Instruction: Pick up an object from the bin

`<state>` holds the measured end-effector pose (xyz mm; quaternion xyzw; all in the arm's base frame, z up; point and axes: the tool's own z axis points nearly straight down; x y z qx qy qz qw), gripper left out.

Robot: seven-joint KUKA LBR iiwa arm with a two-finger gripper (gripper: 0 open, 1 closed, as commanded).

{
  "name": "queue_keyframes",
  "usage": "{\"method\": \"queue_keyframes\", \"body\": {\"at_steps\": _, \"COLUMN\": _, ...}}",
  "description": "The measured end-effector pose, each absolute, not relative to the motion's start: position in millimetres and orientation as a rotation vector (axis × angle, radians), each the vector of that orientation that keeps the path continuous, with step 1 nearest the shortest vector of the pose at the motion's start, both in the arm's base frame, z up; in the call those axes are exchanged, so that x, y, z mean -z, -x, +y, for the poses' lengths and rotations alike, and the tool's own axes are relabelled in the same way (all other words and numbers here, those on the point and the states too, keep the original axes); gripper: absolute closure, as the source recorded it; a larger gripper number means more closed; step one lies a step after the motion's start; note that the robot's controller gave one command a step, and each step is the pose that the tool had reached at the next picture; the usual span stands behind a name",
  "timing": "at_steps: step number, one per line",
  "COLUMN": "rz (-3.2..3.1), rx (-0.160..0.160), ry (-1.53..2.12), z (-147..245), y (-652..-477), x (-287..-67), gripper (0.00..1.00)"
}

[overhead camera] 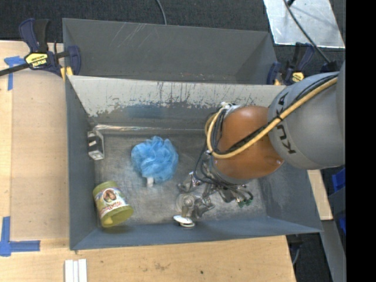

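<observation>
My gripper is low over the bin floor at the front middle, under the orange wrist cover. Just in front of its tip, a small silvery-white thing lies on the floor by the bin's front wall. A blue mesh bath sponge lies to the gripper's upper left, a short gap away. Whether anything is held in the gripper is hidden by its own metal parts.
A yellow-green can with a picture label lies on its side in the front left corner. A small clear and silver piece sits by the left wall. The arm and its cables cover the bin's right side.
</observation>
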<state>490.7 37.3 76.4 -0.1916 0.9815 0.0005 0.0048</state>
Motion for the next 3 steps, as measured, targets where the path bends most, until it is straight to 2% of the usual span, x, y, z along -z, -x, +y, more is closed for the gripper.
{"method": "queue_keyframes", "body": {"at_steps": 1, "rz": 3.093, "rx": -0.002, "ry": 0.577, "z": 30.4, "y": -494.4, "x": -126.2, "gripper": 1.00}}
{"method": "queue_keyframes", "body": {"at_steps": 2, "rz": 3.087, "rx": -0.001, "ry": 0.602, "z": 31.1, "y": -490.3, "x": -185.9, "gripper": 1.00}}
{"method": "queue_keyframes", "body": {"at_steps": 3, "rz": 3.073, "rx": 0.002, "ry": 0.606, "z": 29.9, "y": -494.2, "x": -218.1, "gripper": 1.00}}
